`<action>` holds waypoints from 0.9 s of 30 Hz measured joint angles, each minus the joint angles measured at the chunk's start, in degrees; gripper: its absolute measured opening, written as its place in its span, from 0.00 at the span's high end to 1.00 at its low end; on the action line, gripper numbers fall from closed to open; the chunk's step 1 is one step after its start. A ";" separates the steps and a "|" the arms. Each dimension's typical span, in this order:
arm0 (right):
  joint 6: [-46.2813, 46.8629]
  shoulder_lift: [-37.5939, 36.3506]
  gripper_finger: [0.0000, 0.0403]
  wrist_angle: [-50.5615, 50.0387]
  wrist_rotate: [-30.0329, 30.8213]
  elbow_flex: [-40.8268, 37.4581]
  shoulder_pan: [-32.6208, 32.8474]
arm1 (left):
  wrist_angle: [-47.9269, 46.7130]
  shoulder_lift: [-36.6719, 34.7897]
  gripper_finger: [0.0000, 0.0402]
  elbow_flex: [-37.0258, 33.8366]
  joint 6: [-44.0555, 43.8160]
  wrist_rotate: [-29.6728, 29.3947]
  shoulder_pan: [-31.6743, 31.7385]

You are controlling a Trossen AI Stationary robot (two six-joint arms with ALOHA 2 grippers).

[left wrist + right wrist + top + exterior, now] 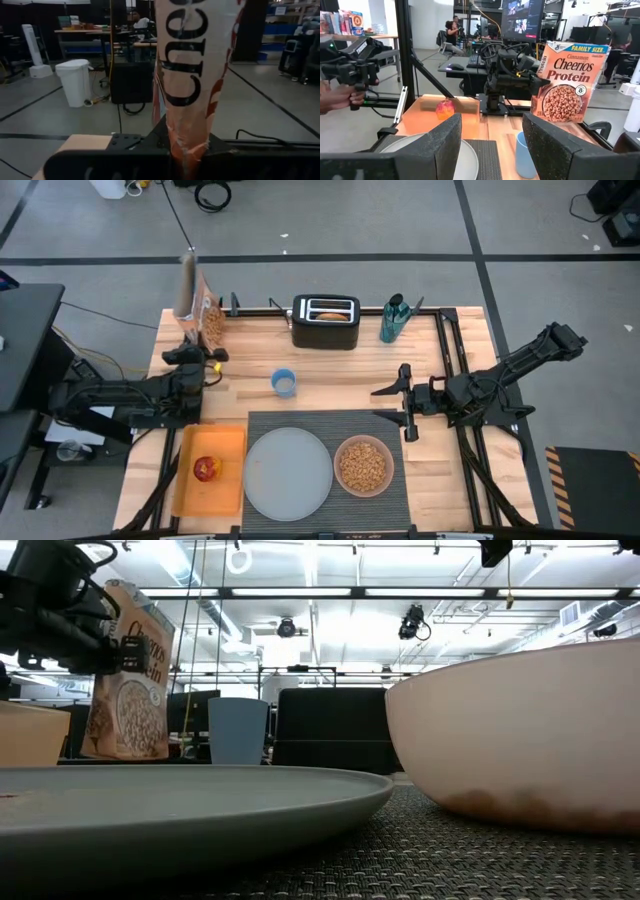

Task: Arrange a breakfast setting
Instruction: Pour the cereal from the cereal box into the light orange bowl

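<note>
The orange cereal box (198, 308) stands upright at the table's far left; it also shows in the right wrist view (566, 84) and the low view (135, 690). My left gripper (203, 356) is shut on the box's near edge. My right gripper (405, 402) hangs open and empty over the far right corner of the dark grey placemat (300, 423). The grey plate (288, 472) and the pink bowl (363, 465), filled with cereal, sit on the mat. The red apple (207, 469) lies in an orange tray (225, 442). A bagel half (331, 313) sticks out of the toaster (325, 330). I cannot make out a spoon. My left gripper pinches the cereal box's near vertical edge (186, 142), about mid-height, between its two fingers across the front and back faces. The fingers come level from the table's near side. The cardboard is creased and drawn in at the pinch. The box is upright; I cannot tell whether its base is off the table.
A small blue cup (284, 383) stands between the box and the mat. A teal container (393, 320) stands right of the toaster at the far edge. A black rail (455, 370) runs along the table's right side. A person's hand (337, 97) holds a device beyond the table's near side.
</note>
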 joint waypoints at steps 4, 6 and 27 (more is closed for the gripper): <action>-0.01 0.00 0.46 -0.02 -0.02 0.00 0.02 | -1.55 0.00 0.97 0.00 -0.43 0.28 1.09; -0.06 0.00 0.46 -0.07 -0.02 0.00 0.02 | -3.63 0.00 0.97 0.00 -2.25 0.59 1.52; 1.32 0.00 0.46 -0.89 -0.09 0.00 0.02 | 5.27 0.00 0.40 0.04 3.79 0.70 2.39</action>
